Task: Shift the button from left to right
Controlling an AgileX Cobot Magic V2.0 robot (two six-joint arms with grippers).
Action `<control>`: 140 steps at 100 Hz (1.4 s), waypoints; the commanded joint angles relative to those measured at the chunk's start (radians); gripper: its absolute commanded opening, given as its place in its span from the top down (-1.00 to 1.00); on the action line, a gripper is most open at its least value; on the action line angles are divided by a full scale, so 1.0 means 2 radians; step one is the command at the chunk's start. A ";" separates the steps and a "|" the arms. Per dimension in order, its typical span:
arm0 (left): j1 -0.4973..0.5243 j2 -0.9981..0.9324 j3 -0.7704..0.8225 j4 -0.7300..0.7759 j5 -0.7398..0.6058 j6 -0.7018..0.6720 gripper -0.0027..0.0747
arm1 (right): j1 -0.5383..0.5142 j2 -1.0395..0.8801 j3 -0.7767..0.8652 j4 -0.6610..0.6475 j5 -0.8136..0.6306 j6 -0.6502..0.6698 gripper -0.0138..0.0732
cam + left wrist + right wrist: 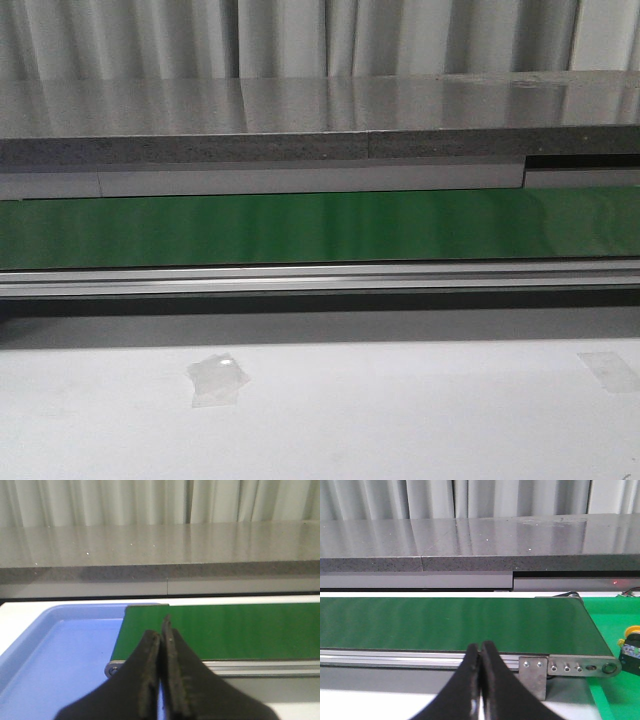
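The button [631,648], a yellow head on a black body, shows only in the right wrist view, at the frame edge on a green surface [615,700] past the end of the green conveyor belt [455,625]. My right gripper [480,649] is shut and empty, in front of the belt's metal rail, well apart from the button. In the left wrist view my left gripper [161,630] is shut with nothing in it, over the other end of the belt [240,630] beside a blue tray [55,665]. Neither gripper nor the button appears in the front view.
The belt [320,228] runs across the front view with an aluminium rail [320,280] along its near side. A grey shelf [320,115] and curtains stand behind. Two patches of clear tape [217,380] lie on the white table. A bolted bracket [532,672] ends the rail.
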 commanded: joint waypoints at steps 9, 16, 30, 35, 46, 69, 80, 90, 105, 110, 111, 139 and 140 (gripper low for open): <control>0.002 -0.017 0.010 0.000 -0.062 -0.011 0.98 | 0.000 -0.009 -0.008 -0.006 -0.041 0.000 0.84; 0.008 -0.017 0.018 0.000 -0.072 -0.020 0.98 | 0.000 -0.009 -0.008 -0.006 -0.041 0.000 0.84; 0.010 -0.017 0.032 0.000 -0.087 -0.020 0.98 | 0.000 -0.009 -0.008 -0.006 -0.041 0.000 0.84; 0.010 -0.017 0.033 0.000 -0.086 -0.020 0.98 | 0.000 -0.009 -0.008 -0.006 -0.041 0.000 0.84; 0.010 -0.017 0.033 0.000 -0.085 -0.020 0.98 | 0.000 -0.009 -0.008 -0.006 -0.041 0.000 0.84; 0.010 -0.017 0.033 -0.005 -0.085 -0.020 0.98 | 0.000 -0.009 -0.008 -0.006 -0.041 0.000 0.84; 0.010 -0.017 0.033 -0.005 -0.085 -0.020 0.98 | 0.000 -0.009 -0.008 -0.006 -0.041 0.000 0.84; 0.010 -0.017 0.033 -0.005 -0.085 -0.020 0.98 | 0.000 -0.009 -0.008 -0.006 -0.041 0.000 0.84; 0.010 -0.017 0.033 -0.005 -0.085 -0.020 0.98 | 0.000 -0.009 -0.008 -0.006 -0.041 0.000 0.84; 0.010 -0.017 0.033 -0.005 -0.085 -0.020 0.98 | 0.000 -0.009 -0.008 -0.006 -0.041 0.000 0.84; 0.010 -0.017 0.033 -0.005 -0.085 -0.020 0.98 | 0.000 -0.009 -0.008 -0.006 -0.041 0.000 0.84; 0.010 -0.017 0.033 -0.005 -0.085 -0.020 0.98 | 0.000 -0.009 -0.008 -0.006 -0.041 0.000 0.84; 0.010 -0.017 0.033 -0.005 -0.085 -0.020 0.98 | 0.000 -0.009 -0.008 -0.006 -0.041 0.000 0.84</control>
